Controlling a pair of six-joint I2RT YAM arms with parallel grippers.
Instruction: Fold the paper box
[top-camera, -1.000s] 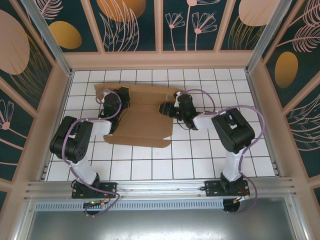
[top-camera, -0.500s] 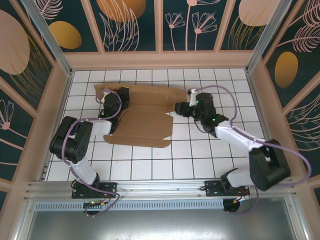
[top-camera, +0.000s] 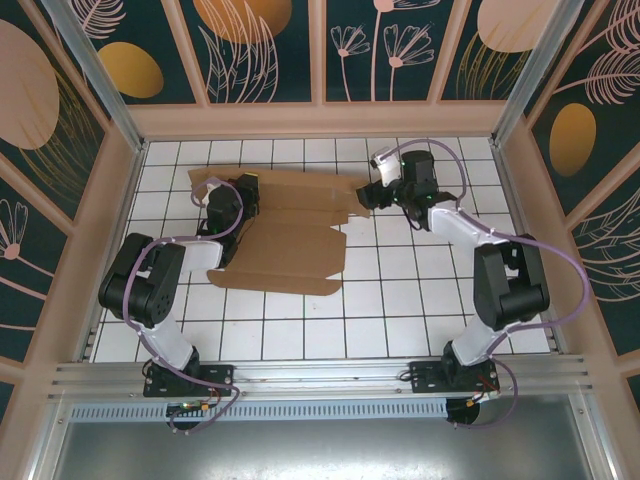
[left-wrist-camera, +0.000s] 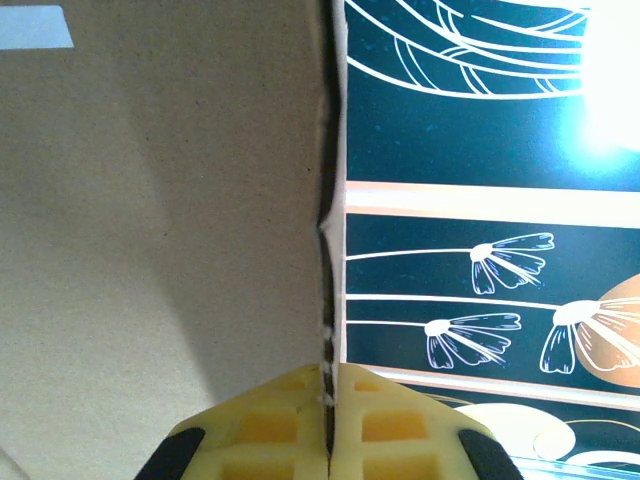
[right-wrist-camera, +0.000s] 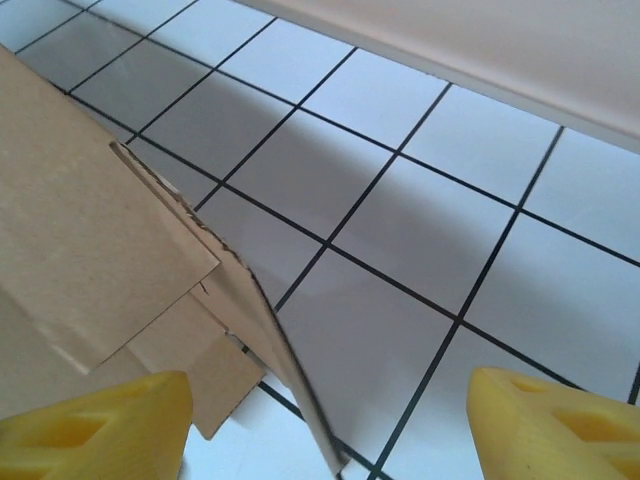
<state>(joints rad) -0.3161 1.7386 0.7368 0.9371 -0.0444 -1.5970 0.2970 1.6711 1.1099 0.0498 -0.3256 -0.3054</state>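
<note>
1. No words, brand names, numbers or signs can be read in any view.
2. In the left wrist view, the paper box (left-wrist-camera: 150, 220) shows a small pale rectangle (left-wrist-camera: 35, 27) at its upper left corner. It carries no writing, and it cannot be told whether it is a sticker or a slot.

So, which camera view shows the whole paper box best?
The top external view: there the paper box shows its nearly full outline. The left wrist view shows one panel up close, the right wrist view a flap corner.
</note>
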